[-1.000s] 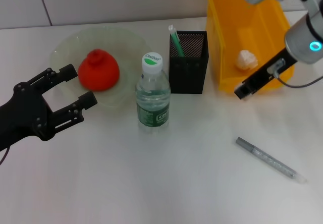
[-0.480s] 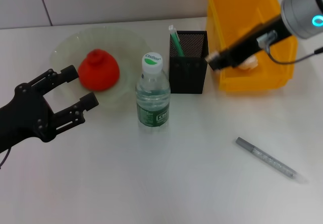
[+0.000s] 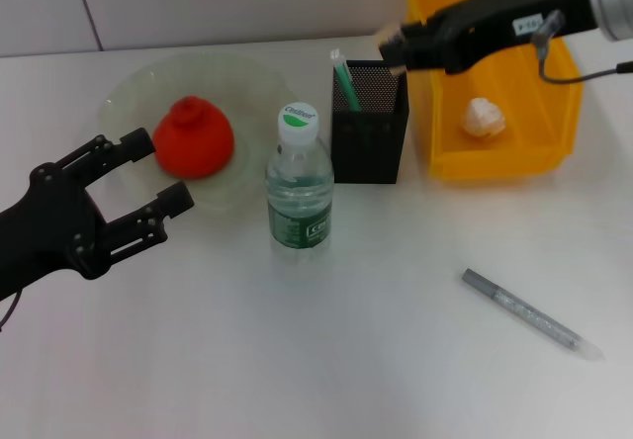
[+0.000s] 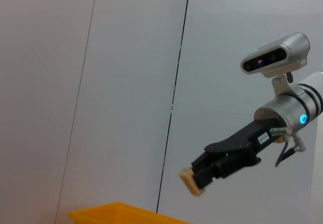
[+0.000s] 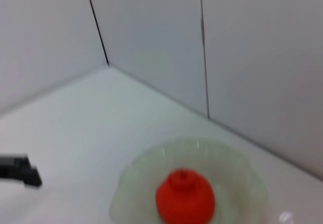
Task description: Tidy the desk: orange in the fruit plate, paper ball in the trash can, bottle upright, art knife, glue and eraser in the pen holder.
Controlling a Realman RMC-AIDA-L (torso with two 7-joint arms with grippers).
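Note:
My right gripper [image 3: 390, 45] is shut on the small beige eraser [image 4: 192, 181] and holds it high above the black mesh pen holder [image 3: 369, 128]. A green and white stick [image 3: 343, 78] stands in the holder. The orange [image 3: 193, 137] lies in the pale-green fruit plate [image 3: 129, 93]. The bottle [image 3: 300, 187] stands upright beside the holder. The paper ball [image 3: 484, 118] lies in the yellow trash can [image 3: 445, 157]. The grey art knife [image 3: 529, 312] lies on the table at the front right. My left gripper [image 3: 138, 177] is open and empty, just in front of the plate.
The white table ends at a grey panelled wall behind the plate and the trash can. The right wrist view shows the orange [image 5: 184, 196] in the plate [image 5: 136, 173] from above, with a left fingertip [image 5: 20, 171] nearby.
My right gripper has swung from the front of the trash can leftward and back, and is now over the pen holder with the eraser. The left arm has not moved.

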